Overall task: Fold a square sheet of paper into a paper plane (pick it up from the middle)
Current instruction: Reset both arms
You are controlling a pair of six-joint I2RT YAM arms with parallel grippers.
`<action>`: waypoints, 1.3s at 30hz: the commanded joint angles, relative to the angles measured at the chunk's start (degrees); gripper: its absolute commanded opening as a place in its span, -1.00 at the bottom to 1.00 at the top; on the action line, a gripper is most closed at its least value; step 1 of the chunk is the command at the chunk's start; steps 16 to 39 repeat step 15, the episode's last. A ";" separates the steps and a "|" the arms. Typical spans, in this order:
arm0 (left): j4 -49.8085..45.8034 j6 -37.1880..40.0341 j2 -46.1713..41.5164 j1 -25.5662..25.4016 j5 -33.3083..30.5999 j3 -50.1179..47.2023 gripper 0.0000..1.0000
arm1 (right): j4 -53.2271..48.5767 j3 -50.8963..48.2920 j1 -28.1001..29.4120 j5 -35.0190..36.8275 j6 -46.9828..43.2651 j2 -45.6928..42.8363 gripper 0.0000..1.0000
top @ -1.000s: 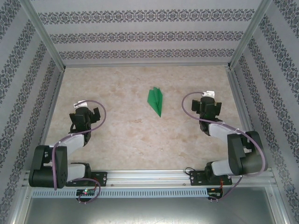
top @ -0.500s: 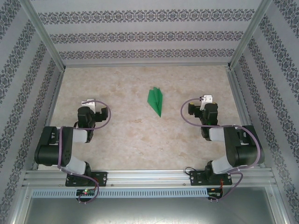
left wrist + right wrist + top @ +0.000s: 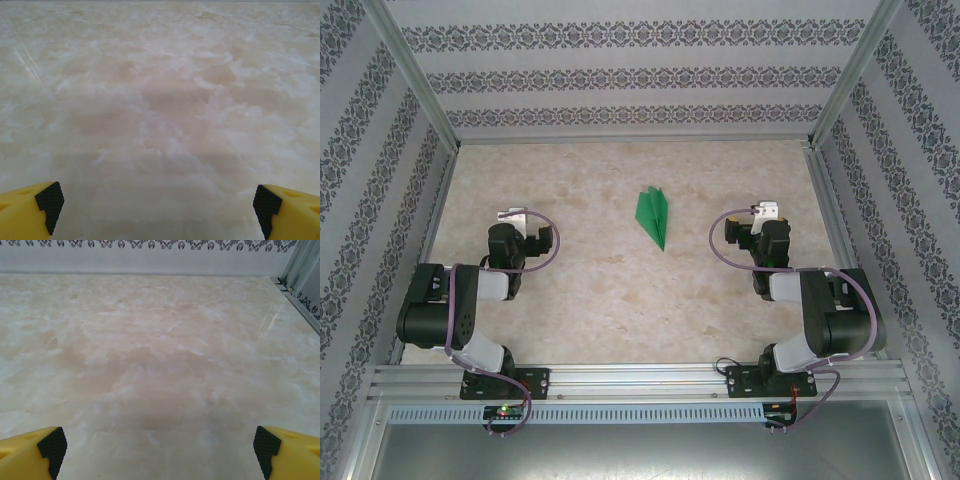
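marbled table (image 3: 600,300) bears paper plane (image 3: 654,215)

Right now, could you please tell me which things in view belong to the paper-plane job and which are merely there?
Belongs to the job:
- paper plane, green, already folded, lying flat between the arms
- left arm and right arm, jaws open, apart from the plane

Merely there:
- marbled table
- patterned walls
- aluminium rail at the near edge
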 commanded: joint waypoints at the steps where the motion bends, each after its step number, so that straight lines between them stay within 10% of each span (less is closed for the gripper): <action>1: 0.82 1.43 0.03 -0.49 0.69 1.12 1.00 | 0.90 1.08 -0.27 -1.36 0.82 0.22 0.95; 39: 0.72 1.45 0.11 -0.33 1.44 1.22 1.00 | 3.40 -0.42 -0.27 -8.27 -1.53 -0.20 0.95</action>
